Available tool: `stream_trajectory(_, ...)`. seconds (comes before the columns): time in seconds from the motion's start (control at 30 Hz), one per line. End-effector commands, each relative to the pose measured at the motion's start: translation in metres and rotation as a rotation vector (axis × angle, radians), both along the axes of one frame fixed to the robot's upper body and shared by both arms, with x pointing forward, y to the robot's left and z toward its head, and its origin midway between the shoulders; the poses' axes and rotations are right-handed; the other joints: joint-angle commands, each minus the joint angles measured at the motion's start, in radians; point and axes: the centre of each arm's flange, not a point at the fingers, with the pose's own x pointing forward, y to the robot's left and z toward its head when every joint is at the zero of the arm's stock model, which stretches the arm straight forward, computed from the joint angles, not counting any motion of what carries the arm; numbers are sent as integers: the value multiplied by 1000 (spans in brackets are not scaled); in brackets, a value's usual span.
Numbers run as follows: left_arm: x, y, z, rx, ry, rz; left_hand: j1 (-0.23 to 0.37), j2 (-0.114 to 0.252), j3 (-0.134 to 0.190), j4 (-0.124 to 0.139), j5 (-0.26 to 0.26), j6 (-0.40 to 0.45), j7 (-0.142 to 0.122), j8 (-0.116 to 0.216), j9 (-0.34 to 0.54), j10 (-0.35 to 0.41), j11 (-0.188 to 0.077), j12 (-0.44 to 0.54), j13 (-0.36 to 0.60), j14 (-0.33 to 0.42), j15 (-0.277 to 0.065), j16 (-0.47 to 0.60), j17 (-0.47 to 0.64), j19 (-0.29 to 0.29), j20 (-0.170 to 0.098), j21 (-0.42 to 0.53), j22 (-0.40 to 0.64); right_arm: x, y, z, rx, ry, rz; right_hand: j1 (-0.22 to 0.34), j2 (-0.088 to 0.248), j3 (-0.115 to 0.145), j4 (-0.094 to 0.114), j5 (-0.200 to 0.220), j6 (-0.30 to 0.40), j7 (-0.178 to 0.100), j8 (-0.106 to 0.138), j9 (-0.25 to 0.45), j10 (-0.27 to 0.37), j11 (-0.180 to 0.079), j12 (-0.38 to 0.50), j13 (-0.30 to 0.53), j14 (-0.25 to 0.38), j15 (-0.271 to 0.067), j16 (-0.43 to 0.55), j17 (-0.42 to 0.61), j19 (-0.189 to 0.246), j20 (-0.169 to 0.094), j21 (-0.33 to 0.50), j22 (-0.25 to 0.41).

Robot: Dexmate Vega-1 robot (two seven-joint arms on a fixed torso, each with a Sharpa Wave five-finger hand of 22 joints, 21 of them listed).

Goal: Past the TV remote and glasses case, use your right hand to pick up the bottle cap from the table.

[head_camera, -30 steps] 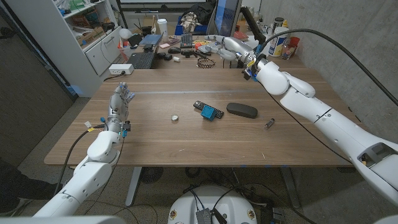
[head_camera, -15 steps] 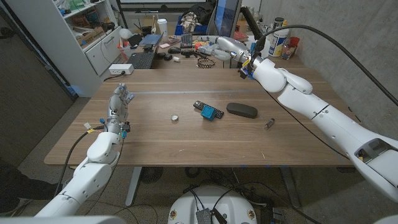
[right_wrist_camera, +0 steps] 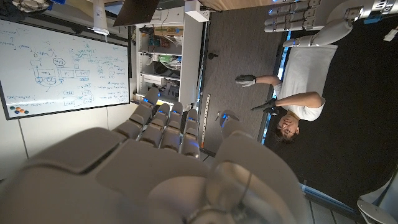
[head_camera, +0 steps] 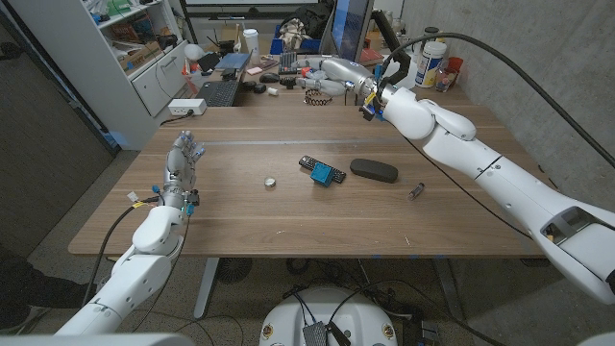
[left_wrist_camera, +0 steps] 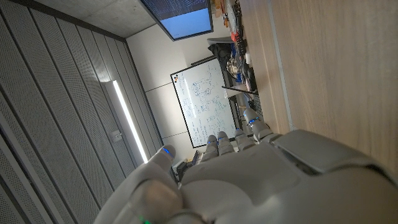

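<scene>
The bottle cap (head_camera: 271,181), small, round and pale, lies alone on the wooden table (head_camera: 240,221) left of the middle. To its right lies the black TV remote (head_camera: 309,162), with a small blue item (head_camera: 328,174) against it. Further right is the dark oval glasses case (head_camera: 374,170). My right hand (head_camera: 336,72) hangs over the table's far edge, well behind these things. Its fingers stretch leftward and it holds nothing; its back shows in the right wrist view (right_wrist_camera: 174,162). My left hand (head_camera: 183,157) stands near the left edge, fingers apart and empty, and is also in the left wrist view (left_wrist_camera: 249,174).
A small dark cylinder (head_camera: 416,190) lies right of the glasses case. Behind the table's far edge stands clutter: a keyboard (head_camera: 219,92), bottles (head_camera: 430,62), a monitor (head_camera: 350,24). A shelf unit (head_camera: 135,48) stands at the back left. A person (right_wrist_camera: 292,106) shows in the right wrist view.
My right hand and forearm have swung to the left along the table's far edge. The left hand and the things on the table have not moved.
</scene>
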Motion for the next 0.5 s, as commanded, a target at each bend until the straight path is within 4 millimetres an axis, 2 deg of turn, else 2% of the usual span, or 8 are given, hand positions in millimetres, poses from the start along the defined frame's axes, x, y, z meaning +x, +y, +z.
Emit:
stream_trajectory(0.03,-1,5,-5,-19,16,10,2,102,7,2,6,6,9,1,5,0,2,1,2,3,2,5,1,-59,3,7,2,1,20,-3,-96,-4,-8,13,3,2,-3,-1,3,4,-5,5,2,-5,5,5,5,-5,10,3,8,-50,-6,4)
stream_trajectory(0.47,1,8,-6,-18,15,6,1,102,8,3,6,6,12,0,5,0,2,0,2,4,1,5,2,-58,1,8,1,4,35,-7,-165,1,-22,18,2,0,-7,0,4,8,-6,5,2,-1,5,5,6,-5,9,2,10,-49,-9,4)
stream_trajectory(0.5,1,8,-6,-19,15,7,1,101,8,3,6,6,13,0,5,0,3,0,2,3,2,4,2,-58,2,8,1,4,36,-8,-168,1,-26,22,2,0,-9,0,3,10,-6,5,2,-1,4,5,9,-8,9,2,19,-50,-6,5)
